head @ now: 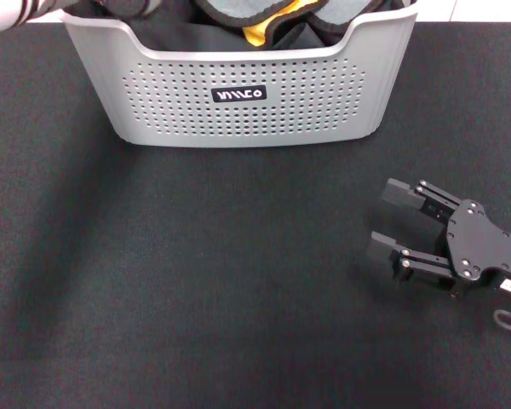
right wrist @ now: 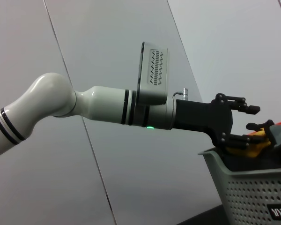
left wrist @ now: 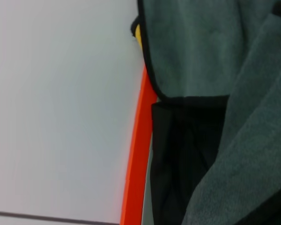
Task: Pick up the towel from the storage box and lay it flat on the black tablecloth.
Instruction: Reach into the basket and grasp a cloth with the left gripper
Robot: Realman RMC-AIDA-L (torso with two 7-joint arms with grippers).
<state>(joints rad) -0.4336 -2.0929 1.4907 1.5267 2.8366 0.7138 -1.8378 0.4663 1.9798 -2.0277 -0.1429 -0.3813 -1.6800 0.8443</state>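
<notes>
The storage box (head: pixel 247 102) stands at the far middle of the black tablecloth (head: pixel 196 281). The towel (head: pixel 260 32) lies bunched inside it, grey reverse up with an orange-yellow fold showing. The left wrist view looks close onto its grey side (left wrist: pixel 201 47) and black trim. In the right wrist view my left gripper (right wrist: pixel 250 124) hangs open just over the box's rim (right wrist: pixel 243 187), with its lower fingers against the towel's yellow fold (right wrist: pixel 253 146). My right gripper (head: pixel 385 220) is open and empty, low over the tablecloth at the right front.
Black cloths (head: pixel 179 34) fill the rest of the box, also seen in the left wrist view (left wrist: pixel 182 154). An orange strip (left wrist: pixel 138 154) runs beside the towel. A pale wall (right wrist: pixel 131 37) stands behind. My left arm (head: pixel 17 13) enters at the far left.
</notes>
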